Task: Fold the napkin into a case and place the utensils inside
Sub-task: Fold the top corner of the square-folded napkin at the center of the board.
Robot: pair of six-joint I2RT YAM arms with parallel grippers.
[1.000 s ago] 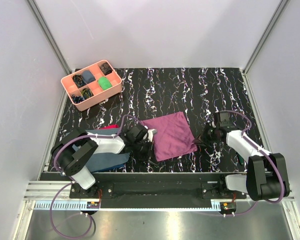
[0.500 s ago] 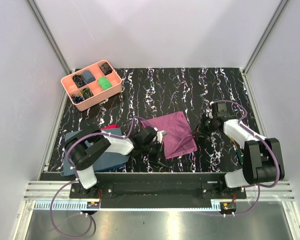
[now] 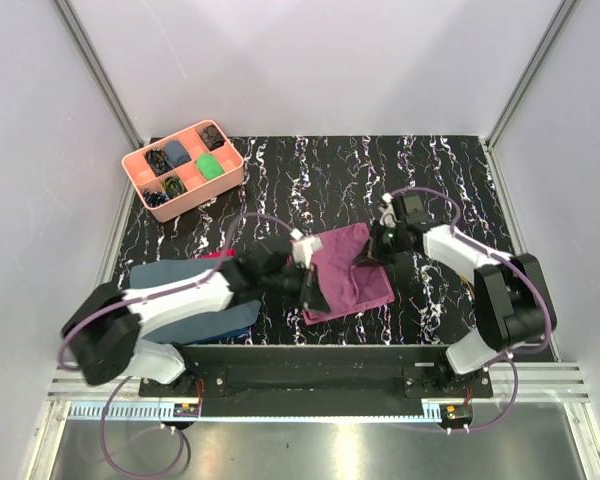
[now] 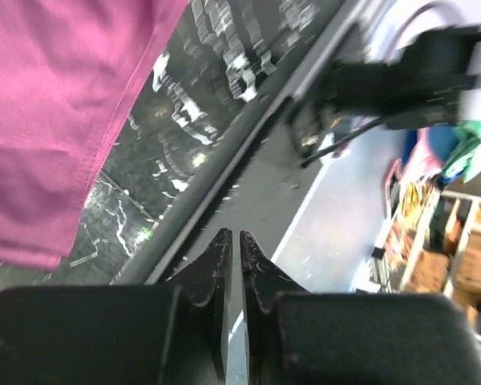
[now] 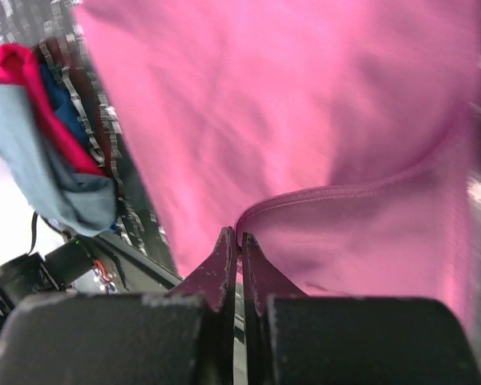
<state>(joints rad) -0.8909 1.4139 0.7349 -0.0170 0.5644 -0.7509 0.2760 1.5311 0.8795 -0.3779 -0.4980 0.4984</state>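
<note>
The plum-purple napkin (image 3: 345, 275) lies rumpled at the table's front middle, its right corner lifted and turned over itself. My right gripper (image 3: 368, 256) is over that corner. In the right wrist view the jaws (image 5: 233, 234) are shut on the napkin's hemmed edge (image 5: 337, 192). My left gripper (image 3: 312, 292) is at the napkin's near-left edge, pointing at the front rail. In the left wrist view it (image 4: 233, 234) is shut with nothing between the fingers, and the napkin (image 4: 56, 112) lies to its left. A slim orange-and-green utensil (image 3: 469, 288) peeks out by the right arm.
A pink compartment tray (image 3: 205, 195) with small items stands at the back left. A slate-blue cloth (image 3: 195, 312) and a small red cloth (image 3: 216, 255) lie under the left arm, and both show in the right wrist view (image 5: 72, 200). The front rail (image 3: 310, 350) is close.
My right gripper has closed on the napkin's right corner and carried it left over the cloth. My left arm has risen above the napkin's near-left edge. The napkin's top layer has been drawn left at the right side.
</note>
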